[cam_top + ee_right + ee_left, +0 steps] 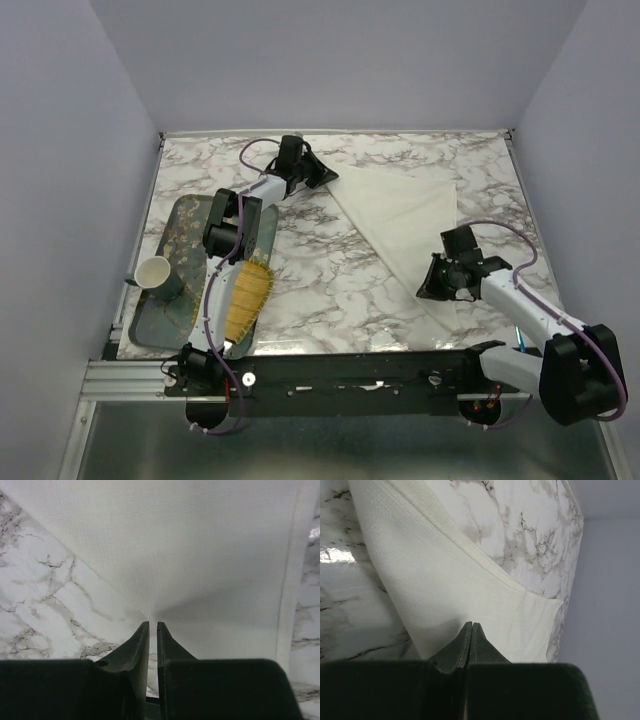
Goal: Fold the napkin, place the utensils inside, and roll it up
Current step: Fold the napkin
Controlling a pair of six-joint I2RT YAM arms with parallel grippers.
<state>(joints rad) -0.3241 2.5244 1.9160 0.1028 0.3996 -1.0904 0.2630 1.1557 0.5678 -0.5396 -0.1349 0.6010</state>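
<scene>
The fold is the step in hand. The napkin [400, 215] lies on the table [330, 290] as a long triangle, running from far centre to the near right, with 1 layer over another along the far hem. The left gripper [322, 175] is clamped tight on the far-left corner, its tips meeting with cloth drawn between them. The right gripper [437, 285] sits over the long left edge, short of the near corner, with only a thin slit between its jaws. The cloth lies flat beneath its tips, so it is probably not pinched, though the wrist view does not show it clearly. Next, both corners want lifting together and carrying across to make a narrower 2nd fold, keeping the cloth taut and the edges matched. The spoon is not in sight.
</scene>
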